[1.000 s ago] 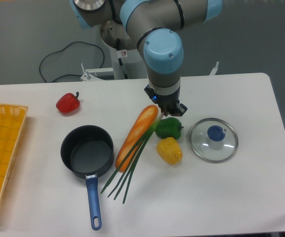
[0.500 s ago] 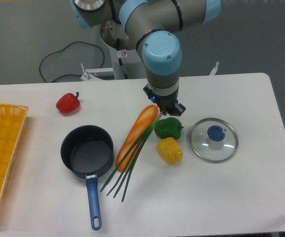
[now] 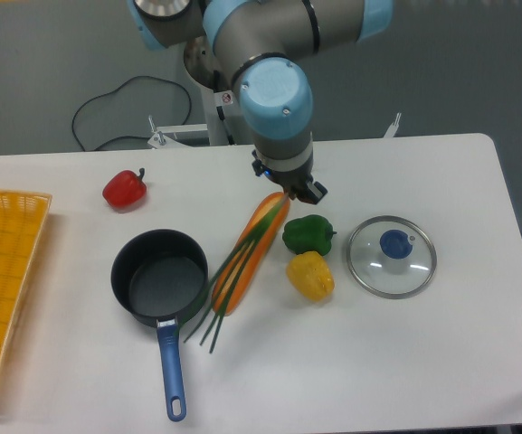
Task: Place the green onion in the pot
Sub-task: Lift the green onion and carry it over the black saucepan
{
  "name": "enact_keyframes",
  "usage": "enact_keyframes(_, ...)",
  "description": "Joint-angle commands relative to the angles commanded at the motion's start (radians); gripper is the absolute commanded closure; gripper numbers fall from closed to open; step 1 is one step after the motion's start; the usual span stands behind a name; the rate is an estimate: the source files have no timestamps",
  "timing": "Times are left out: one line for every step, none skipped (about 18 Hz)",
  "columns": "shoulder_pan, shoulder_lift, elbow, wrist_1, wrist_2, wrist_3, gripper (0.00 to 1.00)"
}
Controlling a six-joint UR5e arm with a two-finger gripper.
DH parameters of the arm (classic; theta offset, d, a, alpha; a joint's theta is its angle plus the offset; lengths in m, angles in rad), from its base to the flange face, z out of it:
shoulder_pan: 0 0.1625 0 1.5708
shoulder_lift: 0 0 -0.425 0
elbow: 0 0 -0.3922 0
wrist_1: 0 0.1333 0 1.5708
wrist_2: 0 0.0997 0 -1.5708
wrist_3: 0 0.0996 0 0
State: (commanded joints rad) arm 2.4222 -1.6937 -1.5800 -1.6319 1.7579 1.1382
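Over bread loaf, you saw green onion swung left since a second ago, stalks now held above loaf, tips near pot rim. Gripper clenched on onion's pale end, shifted left too. Carry toward pot underway. Onion looked long, thin, dark green, stalks splayed at free end.
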Motion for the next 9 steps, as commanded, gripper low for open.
enact_keyframes(-0.003, 0.014, 0.000, -0.025, 0.015, 0.002, 1.00)
enact_keyframes(-0.006, 0.028, -0.003, -0.048, 0.035, 0.002, 1.00)
enact_keyframes(-0.015, 0.034, -0.003, -0.077, 0.051, 0.002, 1.00)
enact_keyframes(-0.035, 0.038, -0.005, -0.109, 0.063, 0.002, 1.00)
enact_keyframes(-0.054, 0.040, -0.009, -0.146, 0.084, 0.000, 1.00)
enact_keyframes(-0.074, 0.042, -0.018, -0.173, 0.103, -0.003, 1.00)
enact_keyframes(-0.090, 0.046, -0.021, -0.187, 0.109, -0.011, 1.00)
enact_keyframes(-0.104, 0.046, -0.026, -0.194, 0.107, -0.032, 1.00)
enact_keyframes(-0.120, 0.046, -0.029, -0.195, 0.107, -0.057, 1.00)
